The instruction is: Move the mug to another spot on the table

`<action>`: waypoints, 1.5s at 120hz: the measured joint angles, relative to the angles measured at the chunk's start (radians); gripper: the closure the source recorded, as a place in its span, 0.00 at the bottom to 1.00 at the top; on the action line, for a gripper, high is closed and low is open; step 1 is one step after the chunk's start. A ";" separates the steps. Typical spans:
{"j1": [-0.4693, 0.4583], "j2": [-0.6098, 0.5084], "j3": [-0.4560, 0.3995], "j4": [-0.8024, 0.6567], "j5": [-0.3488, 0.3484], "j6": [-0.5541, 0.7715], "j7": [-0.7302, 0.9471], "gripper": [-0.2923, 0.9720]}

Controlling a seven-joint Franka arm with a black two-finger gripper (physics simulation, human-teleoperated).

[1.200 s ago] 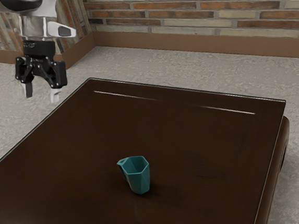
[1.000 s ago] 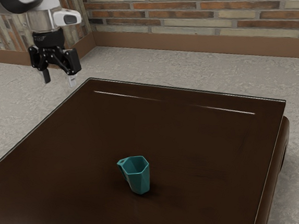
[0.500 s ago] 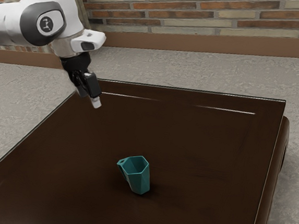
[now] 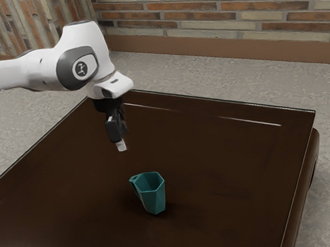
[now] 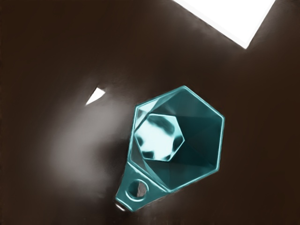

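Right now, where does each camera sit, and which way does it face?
Exterior view: beside the table, raised, looking down across it toward the brick wall; the white arm enters from the exterior view's left.
Wrist view: at the arm's end, looking straight down into the mug.
Shared: the teal mug and the dark table.

The teal mug, lower centre of frame, is the lone obstacle on the dark desk; open surface rings it.
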 joint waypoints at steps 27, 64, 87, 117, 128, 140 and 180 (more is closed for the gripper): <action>0.111 0.004 0.000 -0.078 -0.004 0.059 0.196 0.23; 0.076 0.041 0.000 -0.124 -0.051 0.132 0.427 0.23; 0.084 0.054 0.000 -0.162 -0.071 0.164 0.554 0.23; 0.083 0.054 -0.001 -0.219 -0.144 0.224 0.712 0.24; 0.083 0.073 -0.001 -0.227 -0.189 0.242 0.773 0.25; 0.083 0.104 -0.001 -0.228 -0.231 0.264 0.836 0.26; 0.083 0.166 -0.006 -0.221 -0.329 0.313 1.008 0.33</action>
